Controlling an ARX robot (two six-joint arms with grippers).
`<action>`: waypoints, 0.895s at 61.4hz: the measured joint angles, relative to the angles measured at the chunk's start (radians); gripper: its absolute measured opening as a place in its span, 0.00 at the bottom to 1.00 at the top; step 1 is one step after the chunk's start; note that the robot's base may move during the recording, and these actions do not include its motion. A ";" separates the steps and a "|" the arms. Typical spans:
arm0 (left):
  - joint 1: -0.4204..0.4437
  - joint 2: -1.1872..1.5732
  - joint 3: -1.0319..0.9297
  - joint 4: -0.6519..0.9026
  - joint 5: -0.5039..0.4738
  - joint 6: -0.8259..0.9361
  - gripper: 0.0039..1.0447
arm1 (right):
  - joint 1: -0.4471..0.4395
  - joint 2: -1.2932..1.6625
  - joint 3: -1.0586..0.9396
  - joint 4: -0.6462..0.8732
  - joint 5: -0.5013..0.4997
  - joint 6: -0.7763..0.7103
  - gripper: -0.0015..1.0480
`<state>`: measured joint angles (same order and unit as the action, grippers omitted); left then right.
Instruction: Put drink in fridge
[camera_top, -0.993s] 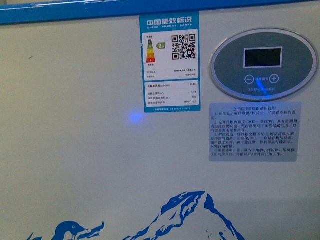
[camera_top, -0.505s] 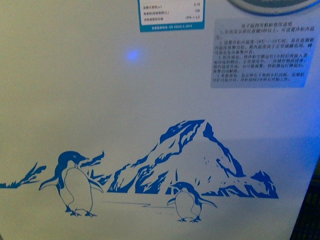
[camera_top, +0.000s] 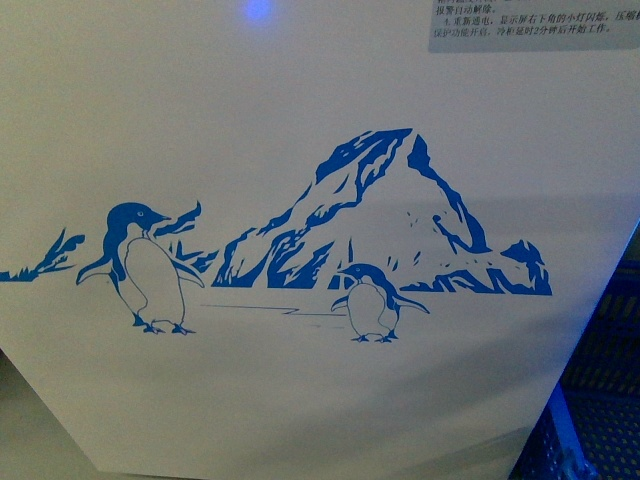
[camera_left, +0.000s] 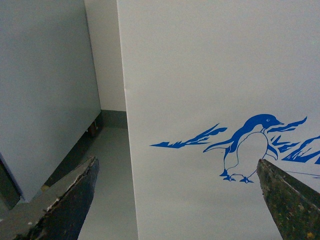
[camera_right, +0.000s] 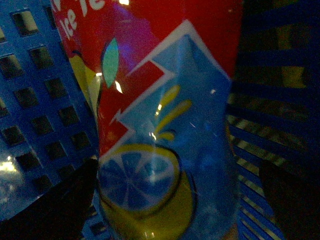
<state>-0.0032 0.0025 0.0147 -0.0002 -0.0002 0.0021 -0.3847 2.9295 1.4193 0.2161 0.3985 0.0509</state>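
Front view: fridge (camera_top: 300, 90) white front fills frame, blue penguin-and-mountain picture (camera_top: 370, 230) across middle, blue mesh basket (camera_top: 590, 420) in lower right corner

Left wrist view: left gripper (camera_left: 176, 161) jaws wide apart, facing fridge

Right wrist view, dim: drink (camera_right: 165, 125) at centre between right gripper (camera_right: 177, 164) fingers, basket behind; whether jaws clamp it, cannot tell

White fridge (camera_top: 300, 100), blue penguin-and-mountain print (camera_top: 380, 220)

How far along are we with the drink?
Nothing looks done yet. In hand: the right gripper straddles the drink, which sits in a blue basket; whether it grips is unclear. The left gripper is open and empty, facing the fridge. Left: lifting the drink and getting it into the fridge.
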 joint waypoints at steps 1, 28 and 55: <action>0.000 0.000 0.000 0.000 0.000 0.000 0.92 | -0.001 0.011 0.014 -0.006 -0.002 0.004 0.93; 0.000 0.000 0.000 0.000 0.000 0.000 0.92 | -0.018 0.088 0.164 -0.083 -0.082 0.028 0.71; 0.000 0.000 0.000 0.000 0.000 0.000 0.92 | -0.013 -0.216 -0.249 0.029 -0.249 -0.008 0.38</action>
<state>-0.0032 0.0025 0.0147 -0.0002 -0.0002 0.0021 -0.3981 2.7132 1.1698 0.2451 0.1497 0.0433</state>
